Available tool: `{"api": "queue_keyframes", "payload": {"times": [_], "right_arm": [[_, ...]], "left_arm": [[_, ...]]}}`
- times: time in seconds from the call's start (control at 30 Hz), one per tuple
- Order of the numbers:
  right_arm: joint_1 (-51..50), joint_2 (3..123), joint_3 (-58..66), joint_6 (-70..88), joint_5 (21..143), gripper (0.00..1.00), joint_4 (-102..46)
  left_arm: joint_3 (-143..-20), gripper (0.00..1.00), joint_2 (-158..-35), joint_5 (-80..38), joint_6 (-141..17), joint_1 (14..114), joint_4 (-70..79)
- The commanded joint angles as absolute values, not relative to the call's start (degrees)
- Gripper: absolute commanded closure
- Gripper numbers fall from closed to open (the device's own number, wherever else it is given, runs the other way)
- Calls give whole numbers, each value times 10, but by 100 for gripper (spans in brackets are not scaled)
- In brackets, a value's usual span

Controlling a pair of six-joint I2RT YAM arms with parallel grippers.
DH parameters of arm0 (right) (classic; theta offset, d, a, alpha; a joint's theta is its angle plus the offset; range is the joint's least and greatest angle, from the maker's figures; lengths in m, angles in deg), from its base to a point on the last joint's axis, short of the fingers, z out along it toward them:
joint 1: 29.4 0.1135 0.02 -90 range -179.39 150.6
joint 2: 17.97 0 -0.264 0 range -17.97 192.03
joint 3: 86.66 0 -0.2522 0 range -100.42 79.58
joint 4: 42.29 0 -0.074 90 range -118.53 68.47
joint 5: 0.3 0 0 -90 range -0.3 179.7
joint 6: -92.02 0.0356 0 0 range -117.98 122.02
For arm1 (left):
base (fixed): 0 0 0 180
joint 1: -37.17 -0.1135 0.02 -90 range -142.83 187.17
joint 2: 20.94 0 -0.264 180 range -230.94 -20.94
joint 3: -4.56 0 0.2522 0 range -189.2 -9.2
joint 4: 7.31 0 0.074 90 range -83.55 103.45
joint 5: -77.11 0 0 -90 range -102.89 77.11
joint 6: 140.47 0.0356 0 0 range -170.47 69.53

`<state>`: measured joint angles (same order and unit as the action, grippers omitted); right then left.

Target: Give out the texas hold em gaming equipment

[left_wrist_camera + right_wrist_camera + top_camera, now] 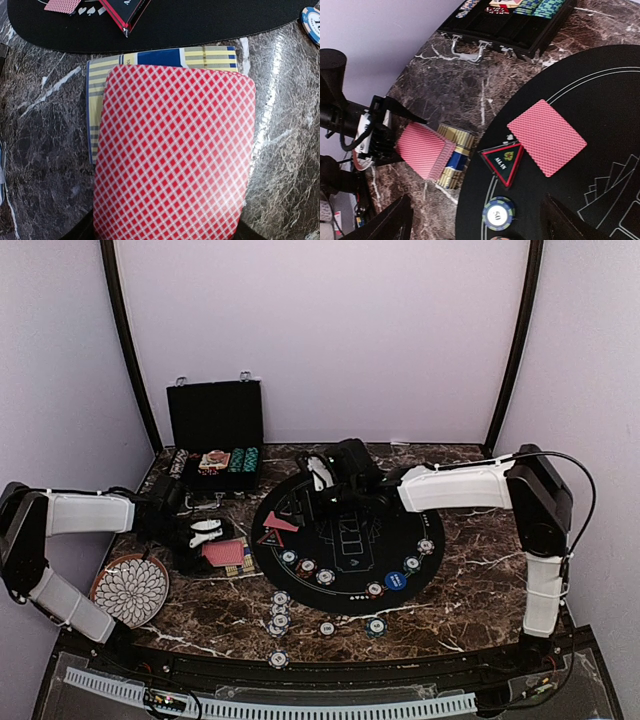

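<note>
My left gripper (205, 537) is shut on a deck of red-backed playing cards (172, 150) and holds it just above a yellow-and-blue card box (150, 57) on the marble left of the mat. The deck also shows in the right wrist view (422, 150). One red-backed card (546, 136) lies face down on the round black mat (345, 570), next to the red-edged black triangle marker (502, 161). My right gripper (480, 231) is open and empty, hovering over the mat's left part near a blue striped chip (498, 214). Several chips (307, 565) and a blue button (396, 580) ring the mat's near edge.
The black hinged case (215, 435) stands open at the back left with chips in it. A flower-patterned plate (130, 590) lies at the near left. Several loose chips (279, 620) lie on the marble in front of the mat.
</note>
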<state>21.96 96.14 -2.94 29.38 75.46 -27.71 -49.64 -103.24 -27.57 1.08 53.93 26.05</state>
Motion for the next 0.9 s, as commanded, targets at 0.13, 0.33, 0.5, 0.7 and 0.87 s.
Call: {"api": "queue_keyframes", "payload": {"times": [0.13, 0.33, 0.5, 0.7, 0.87], "right_arm": [[211, 1006, -34, 429, 596, 12, -363], [211, 1037, -54, 474, 552, 8, -371], [211, 1062, -49, 547, 504, 7, -437], [213, 1091, -52, 615, 470, 5, -520], [217, 1113, -64, 656, 452, 5, -555]], "left_arm": [[-499, 100, -1010, -309, -5, 536, 241], [-518, 100, -985, -329, -11, 536, 262], [-545, 100, -978, -344, -21, 538, 296], [-556, 100, -977, -346, -24, 547, 314], [-572, 100, -980, -351, -32, 553, 325]]}}
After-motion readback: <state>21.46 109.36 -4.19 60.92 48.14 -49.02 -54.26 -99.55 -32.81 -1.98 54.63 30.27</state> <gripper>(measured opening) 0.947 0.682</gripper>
